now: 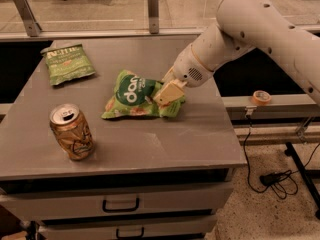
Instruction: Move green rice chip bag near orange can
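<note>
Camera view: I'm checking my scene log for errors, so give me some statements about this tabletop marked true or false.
1. The gripper is at the right end of the green rice chip bag. True.
2. The orange can lies on its side. False: it stands upright.
3. The olive-green bag lies near the far left corner of the table. True.
4. The green rice chip bag touches the orange can. False: bare table lies between them.
5. The tape roll sits on the table. False: it sits on a rail to the right.
</note>
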Controlling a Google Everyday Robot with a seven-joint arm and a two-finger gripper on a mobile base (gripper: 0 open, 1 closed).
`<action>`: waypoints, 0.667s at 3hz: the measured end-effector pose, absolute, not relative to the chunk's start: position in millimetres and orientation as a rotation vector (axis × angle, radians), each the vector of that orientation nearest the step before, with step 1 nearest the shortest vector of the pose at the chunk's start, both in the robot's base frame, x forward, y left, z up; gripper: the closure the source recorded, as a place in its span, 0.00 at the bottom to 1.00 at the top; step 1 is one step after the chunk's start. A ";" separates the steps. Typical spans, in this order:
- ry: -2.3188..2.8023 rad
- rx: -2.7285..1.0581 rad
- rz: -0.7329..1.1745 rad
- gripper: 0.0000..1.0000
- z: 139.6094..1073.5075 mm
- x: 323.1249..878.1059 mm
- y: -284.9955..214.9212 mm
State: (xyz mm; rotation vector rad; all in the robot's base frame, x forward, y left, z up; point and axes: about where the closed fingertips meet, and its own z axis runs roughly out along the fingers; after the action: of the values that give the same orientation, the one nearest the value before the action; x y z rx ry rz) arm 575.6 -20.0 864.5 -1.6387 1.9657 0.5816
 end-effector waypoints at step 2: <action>1.972 -1.781 0.693 0.00 873.7 537.9 13.0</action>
State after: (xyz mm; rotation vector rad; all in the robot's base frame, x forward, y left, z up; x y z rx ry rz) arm 537.9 13.0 873.7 -1.7812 1.9717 0.6928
